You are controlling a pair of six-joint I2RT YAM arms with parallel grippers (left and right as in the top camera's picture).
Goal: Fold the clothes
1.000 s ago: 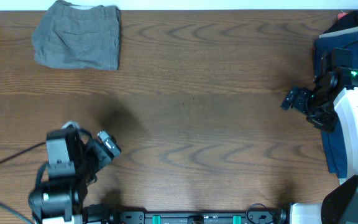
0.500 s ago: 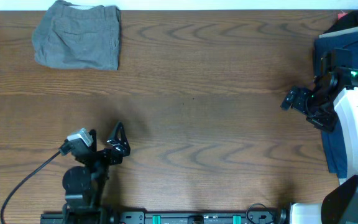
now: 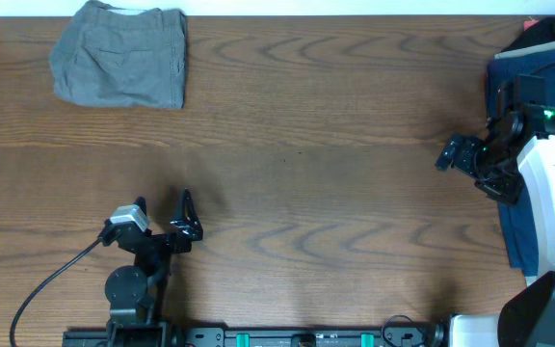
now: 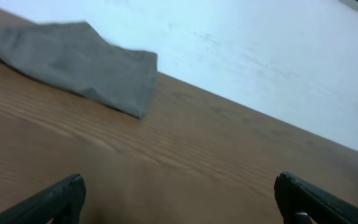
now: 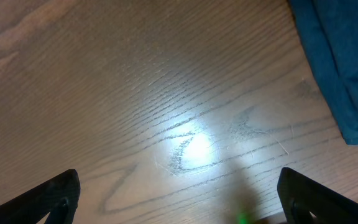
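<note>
The clothes, a pair of light grey shorts (image 3: 118,53), lie bunched flat at the table's far left corner. In the left wrist view the shorts (image 4: 79,62) are far ahead, up and to the left. My left gripper (image 3: 163,206) hovers low near the front left of the table, well short of the shorts and pointing toward them. It is open, with its fingertips (image 4: 58,198) wide apart over bare wood. My right gripper (image 3: 454,152) is at the right side, open above bare table, with nothing between its fingers (image 5: 51,198).
A larger dark blue garment (image 3: 509,92) lies along the right edge, partly under the right arm, and shows as a blue corner (image 5: 347,56) in the right wrist view. The wooden table (image 3: 306,145) ends at a white far edge. A black cable (image 3: 46,280) trails from the left arm.
The left arm has folded down at the front left, and its gripper now faces the far edge. The right arm and the shorts have not moved.
</note>
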